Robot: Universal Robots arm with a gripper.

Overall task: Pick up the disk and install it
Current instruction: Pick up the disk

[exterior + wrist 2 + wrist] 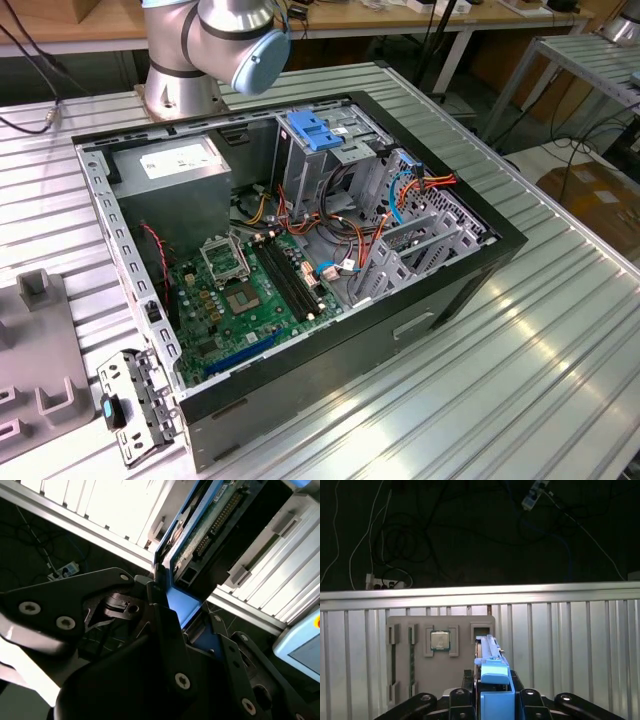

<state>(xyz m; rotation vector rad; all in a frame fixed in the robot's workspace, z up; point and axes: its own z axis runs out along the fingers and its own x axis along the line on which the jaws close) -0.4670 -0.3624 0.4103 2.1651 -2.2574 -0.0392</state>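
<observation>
Grip comes first: my gripper is clamped on the disk, fingers pressing its blue carrier bracket from both sides while the drive stands on edge. I judge this to be the pick-up step, with installing not yet begun. The disk sits over the grey tray on the slatted table, at the tray's empty slot and near a processor chip; I cannot tell whether it hangs clear of the tray. The next move, I reckon, calls for a firm hold and the carrier squared to the drive cage inside the open computer case. The first wrist view gives me tray and chip. The second wrist view gives the drive's green circuit board and connector close up. The exterior view gives the case and my arm.
</observation>
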